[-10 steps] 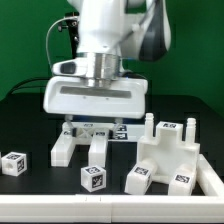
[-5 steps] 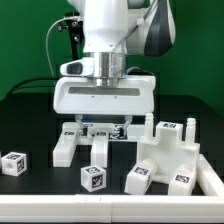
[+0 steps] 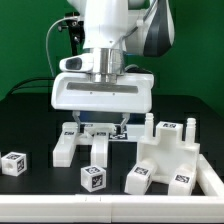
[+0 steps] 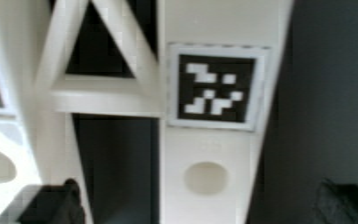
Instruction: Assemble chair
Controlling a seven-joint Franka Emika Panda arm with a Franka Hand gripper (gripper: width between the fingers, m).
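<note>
Black table [image 3: 30, 120] w/ green backdrop [image 3: 25, 40] behind; white chair parts [image 3: 165, 155] scattered; jaws wide open over X-braced frame [image 4: 208, 150].

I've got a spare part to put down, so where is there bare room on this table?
Bare table lies on the exterior view's left, behind the lone cube and beside the nearest bar, plus a narrow gap between them. The centre under the open claw is crowded, and the notched panel fills the exterior view's right.

white blocky plastic chair parts [image 3: 165, 152]: matt, smooth
large white robot arm [image 3: 108, 25]: glossy shell
black table [image 3: 25, 125]: matt
</note>
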